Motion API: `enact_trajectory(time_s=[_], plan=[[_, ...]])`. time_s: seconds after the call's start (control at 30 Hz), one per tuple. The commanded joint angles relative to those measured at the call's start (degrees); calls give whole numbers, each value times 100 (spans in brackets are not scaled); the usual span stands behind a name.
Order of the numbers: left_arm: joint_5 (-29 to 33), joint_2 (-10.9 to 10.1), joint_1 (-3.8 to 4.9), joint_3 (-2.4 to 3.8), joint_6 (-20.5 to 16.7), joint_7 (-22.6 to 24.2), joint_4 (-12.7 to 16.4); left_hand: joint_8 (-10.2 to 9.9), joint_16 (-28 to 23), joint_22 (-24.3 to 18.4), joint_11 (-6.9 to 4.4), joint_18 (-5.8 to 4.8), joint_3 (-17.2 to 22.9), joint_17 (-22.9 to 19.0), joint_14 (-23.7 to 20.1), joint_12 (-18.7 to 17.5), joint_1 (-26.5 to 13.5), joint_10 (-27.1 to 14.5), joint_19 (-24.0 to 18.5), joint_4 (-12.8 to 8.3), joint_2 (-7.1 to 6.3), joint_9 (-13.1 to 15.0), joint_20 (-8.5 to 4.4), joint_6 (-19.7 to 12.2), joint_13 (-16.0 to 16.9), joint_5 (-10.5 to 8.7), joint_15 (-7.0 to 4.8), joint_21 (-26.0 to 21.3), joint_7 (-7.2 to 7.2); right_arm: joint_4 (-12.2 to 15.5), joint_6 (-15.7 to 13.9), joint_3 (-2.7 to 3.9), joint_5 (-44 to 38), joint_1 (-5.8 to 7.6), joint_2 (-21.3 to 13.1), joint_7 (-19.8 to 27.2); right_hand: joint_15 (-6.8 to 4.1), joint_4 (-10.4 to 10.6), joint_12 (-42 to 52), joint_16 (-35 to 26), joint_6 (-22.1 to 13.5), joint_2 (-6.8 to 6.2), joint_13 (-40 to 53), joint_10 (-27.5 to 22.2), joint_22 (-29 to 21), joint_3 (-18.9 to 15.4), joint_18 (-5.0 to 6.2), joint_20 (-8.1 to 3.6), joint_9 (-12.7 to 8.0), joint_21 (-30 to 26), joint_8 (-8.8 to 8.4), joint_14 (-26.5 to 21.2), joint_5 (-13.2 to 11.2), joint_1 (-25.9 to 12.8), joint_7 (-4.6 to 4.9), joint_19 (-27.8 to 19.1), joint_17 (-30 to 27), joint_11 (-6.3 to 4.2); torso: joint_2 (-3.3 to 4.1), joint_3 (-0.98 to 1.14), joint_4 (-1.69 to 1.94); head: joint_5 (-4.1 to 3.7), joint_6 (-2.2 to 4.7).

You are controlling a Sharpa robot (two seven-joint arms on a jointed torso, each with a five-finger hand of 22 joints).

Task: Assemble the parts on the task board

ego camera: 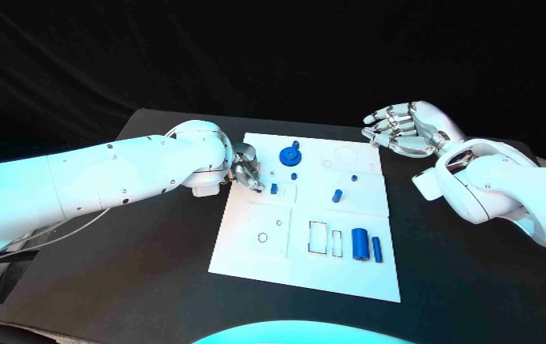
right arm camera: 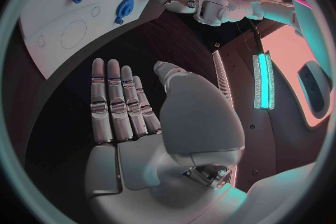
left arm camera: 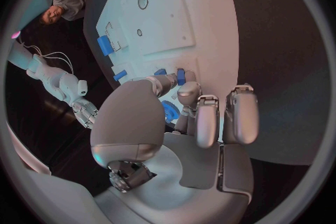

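Our left hand [ego camera: 244, 169] sits at the task board's [ego camera: 256, 241] left edge, fingers [left arm camera: 183, 93] pinching a small blue peg [ego camera: 274, 188], long axis upright; blue gear [ego camera: 290, 155] just beyond; our right hand [ego camera: 407, 129] hovers released, well apart, over the worktop [ego camera: 148, 281].

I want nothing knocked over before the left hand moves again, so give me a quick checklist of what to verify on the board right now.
1. Left hand at the left edge of the task board: ok.
2. Its fingertips are at the small blue part; firm hold: cannot tell.
3. Right hand open, holding nothing, off the board: ok.
4. Blue gear lies apart from the left hand: ok.
5. Blue cylinder and thin blue bar lie side by side, away from both hands: ok.
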Motion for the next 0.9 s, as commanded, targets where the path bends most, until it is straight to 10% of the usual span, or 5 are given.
enact_trajectory(time_s=[0.03, 0.9], plan=[[-9, 13, -15, -11, 164, -55, 5, 24, 20, 259, 0, 4, 490, 1277, 534, 20, 0, 51, 29, -460, 0, 358, -3, 50, -1, -25, -50, 6, -86, 9, 68, 1, -7, -4, 1, 68, 17, 12, -41, -32, 52, -23, -14, 23, -15, -42, 27, -8, -8, -40, -35, 41, 25, -44, 148, 39, -10, 7, 1, 2, 0, 2, 0], [2, 64, -15, -11, 224, -197, -38, 58, 9, 315, -45, -9, 143, 1259, 529, 69, -600, 102, 79, -33, -247, 281, -25, 219, 28, -24, -98, 22, -139, 6, 77, 1, 0, -5, -1, 62, 33, 11, -75, -98, 44, -22, -81, 8, -95, -81, 22, 4, -18, -95, -64, 20, 30, -63, 160, 34, -51, 20, 0, 4, -3, 2, -21]])
